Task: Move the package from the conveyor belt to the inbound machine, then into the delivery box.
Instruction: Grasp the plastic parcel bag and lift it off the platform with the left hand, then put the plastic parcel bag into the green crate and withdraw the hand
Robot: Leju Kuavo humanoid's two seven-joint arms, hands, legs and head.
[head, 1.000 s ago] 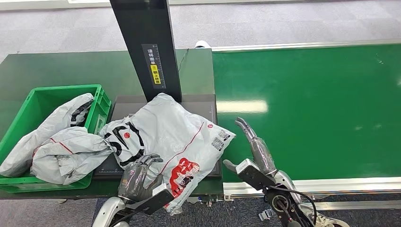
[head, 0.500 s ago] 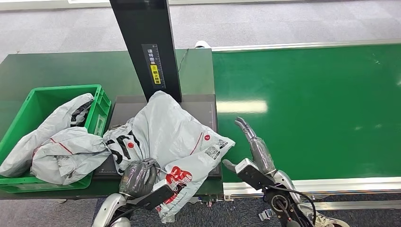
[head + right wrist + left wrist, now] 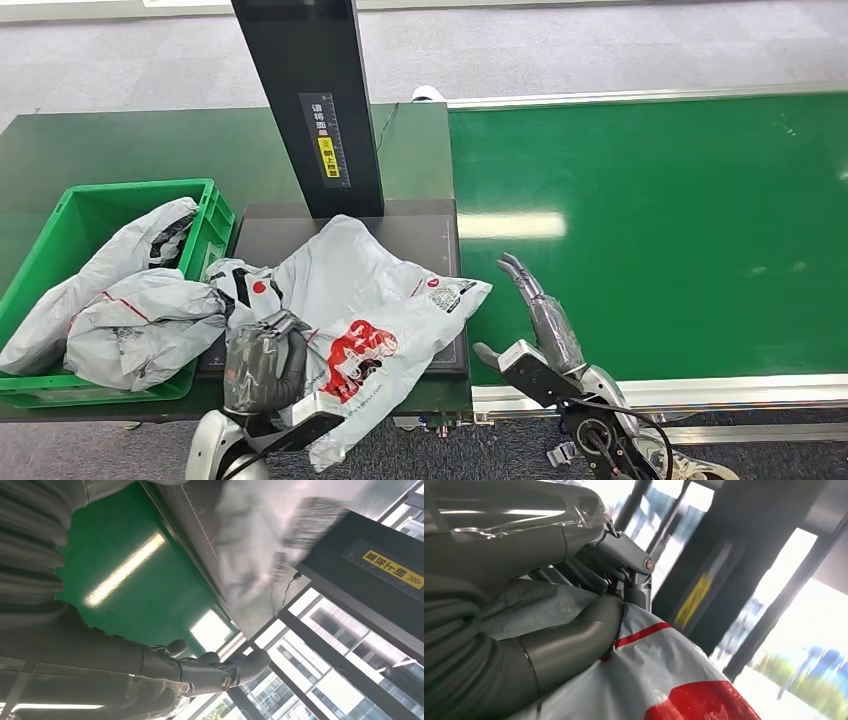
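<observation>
The soft, floppy grey plastic mailer bag with red print (image 3: pixel 375 300) looks light and slippery, so the left hand (image 3: pixel 262 362) grasps its bunched edge, while the right hand (image 3: pixel 537 330) stays empty, fingers straight.

- A parcel-sorting or logistics hall, set up like a warehouse work cell.
- A wide green conveyor belt (image 3: pixel 650 230) with metal side rails fills the 3 o'clock side.
- A dark scanning platform (image 3: pixel 420 225) sits under a black column (image 3: pixel 310 100) carrying a yellow warning label, at 12 o'clock.
- A green plastic crate (image 3: pixel 60 225) at 9 o'clock holds grey courier mailer bags (image 3: pixel 140 320).
- Grey carpet floor (image 3: pixel 600 45) lies beyond.
</observation>
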